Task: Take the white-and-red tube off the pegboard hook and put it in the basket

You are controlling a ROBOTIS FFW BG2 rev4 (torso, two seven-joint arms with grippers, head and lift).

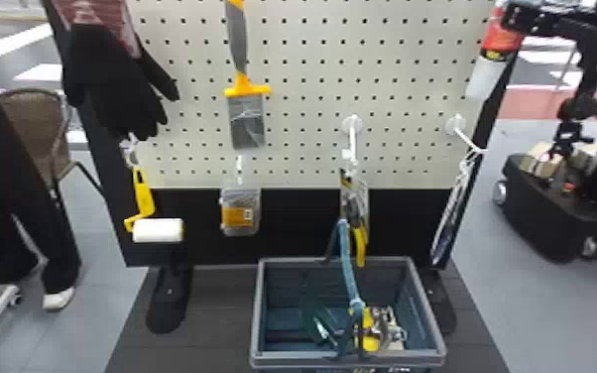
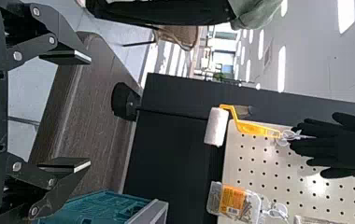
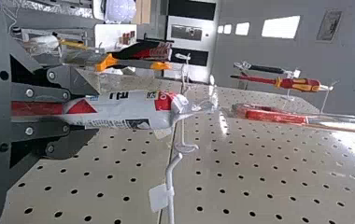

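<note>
Plainly, the right gripper pinches the lettered white-and-red tube near the right edge of the pegboard, its top cut off in the head view (whether it is unhooked, I cannot tell), while the left gripper stands spread and the orange label is too small to read.

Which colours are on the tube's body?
The tube is white with red patches and black print; right wrist view shows it best.
</note>
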